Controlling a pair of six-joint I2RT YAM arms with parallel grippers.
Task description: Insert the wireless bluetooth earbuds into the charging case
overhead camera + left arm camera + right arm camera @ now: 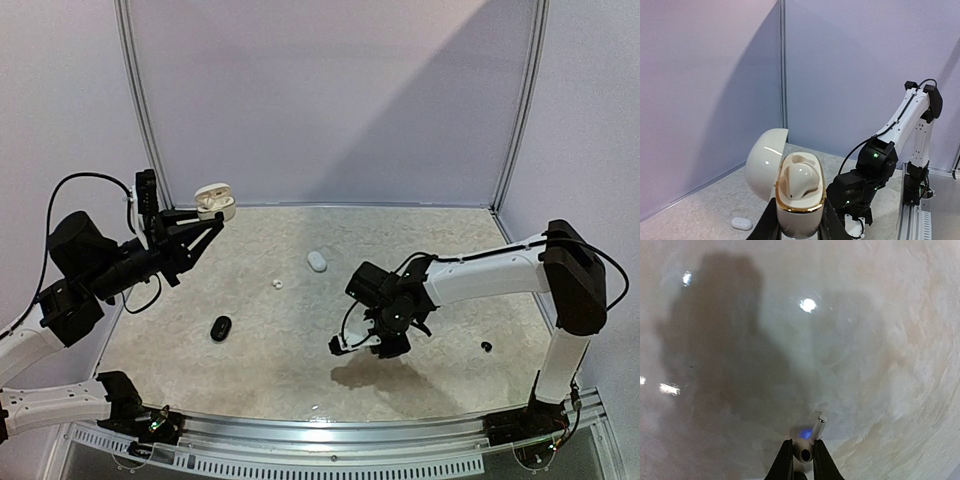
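Observation:
My left gripper (799, 222) is shut on an open white charging case (799, 200) with a gold rim, held up off the table at the left (215, 203). The lid (765, 165) is tipped back, and one white earbud (799, 177) sits in the case. My right gripper (803, 454) points down at the table near the middle (336, 348). Both of its fingers press on a white earbud (805, 450), whose stem (819, 426) sticks out ahead with a blue light beside it. I cannot tell whether this earbud touches the table.
On the marbled table lie a closed white case (317, 261), a loose white earbud (277, 284), a black case (221, 328) and a black earbud (486, 346). Walls close the back and sides. The right arm (875, 170) faces the held case.

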